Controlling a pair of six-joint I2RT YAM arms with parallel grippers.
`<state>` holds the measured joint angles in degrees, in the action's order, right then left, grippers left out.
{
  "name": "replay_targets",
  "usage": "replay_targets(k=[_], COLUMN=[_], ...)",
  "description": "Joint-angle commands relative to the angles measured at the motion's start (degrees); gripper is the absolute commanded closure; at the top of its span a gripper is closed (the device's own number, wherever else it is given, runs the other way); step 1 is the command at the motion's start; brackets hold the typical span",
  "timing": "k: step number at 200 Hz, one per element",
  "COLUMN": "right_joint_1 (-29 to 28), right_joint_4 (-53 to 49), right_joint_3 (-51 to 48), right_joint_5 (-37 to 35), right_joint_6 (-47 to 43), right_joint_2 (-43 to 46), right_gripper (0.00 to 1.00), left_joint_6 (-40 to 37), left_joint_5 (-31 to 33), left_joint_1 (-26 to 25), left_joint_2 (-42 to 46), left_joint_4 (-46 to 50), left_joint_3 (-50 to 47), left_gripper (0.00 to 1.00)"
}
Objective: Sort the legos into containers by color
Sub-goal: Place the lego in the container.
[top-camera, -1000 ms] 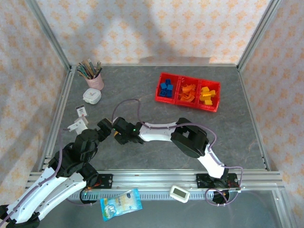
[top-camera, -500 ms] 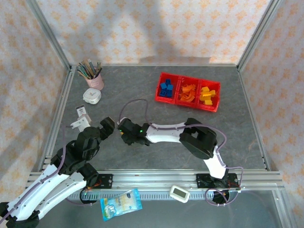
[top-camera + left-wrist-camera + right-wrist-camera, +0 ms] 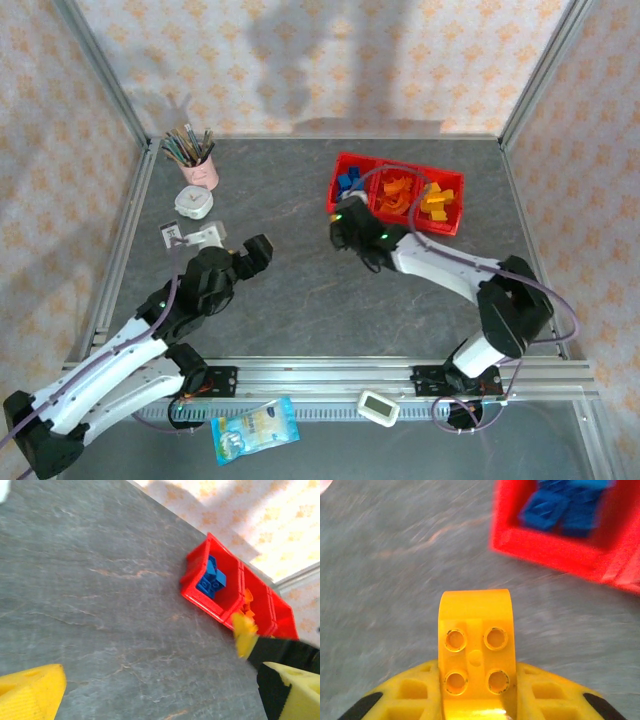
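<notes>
We are holding a yellow arched plastic lego brick [image 3: 475, 645] clenched in our right gripper [image 3: 341, 222], over the grey stone-look counter [image 3: 300, 300], near the blue-brick end of the bright red three-compartment plastic tray [image 3: 204, 602]. Our left gripper [image 3: 262, 248] is hanging released.

Tray [image 3: 455, 215]: bright red. Contents by compartment: blue legos [image 3: 347, 182] at the end nearest the pink cup [image 3: 201, 172], orange legos [image 3: 397, 192] in the middle, yellow-orange legos [image 3: 435, 200] at the far end. Yellow brick [image 3: 475, 645] in the right gripper [image 3: 475, 675], whose jaws are yellow with black patches. Surface [image 3: 300, 200]: dark grey, veined like stone. Walls [image 3: 350, 60] behind the tray: pale, with a repeating orange floral motif.
</notes>
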<state>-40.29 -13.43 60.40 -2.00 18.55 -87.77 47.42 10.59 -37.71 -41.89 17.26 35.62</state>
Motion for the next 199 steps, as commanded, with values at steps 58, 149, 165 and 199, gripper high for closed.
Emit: replay_targets(k=[58, 149, 165, 199], right_joint_1=[27.74, 36.31, 36.34, 36.31], right_joint_4=[-0.64, 0.89, 1.06, 2.29], right_joint_3=[2.79, 12.77, 11.97, 5.33], right_joint_5=[-4.97, -1.73, -2.66, -8.36], right_joint_6=[2.77, -0.22, -0.09, 0.46], right_joint_2=[0.31, -12.72, -9.99, -0.21], right_gripper=[0.79, 0.42, 0.35, 0.09], left_joint_6=[-6.07, -7.54, -8.75, -11.22], left_joint_5=[-11.65, -13.07, -10.94, -6.12], left_joint_1=[0.45, 0.46, 0.62, 3.88], left_joint_2=[-15.37, -22.72, -22.18, -20.38], left_joint_4=[-21.2, -24.88, -24.01, -22.61], left_joint_3=[2.1, 4.61, 4.81, 4.29], left_gripper=[0.01, 0.01, 0.01, 0.01])
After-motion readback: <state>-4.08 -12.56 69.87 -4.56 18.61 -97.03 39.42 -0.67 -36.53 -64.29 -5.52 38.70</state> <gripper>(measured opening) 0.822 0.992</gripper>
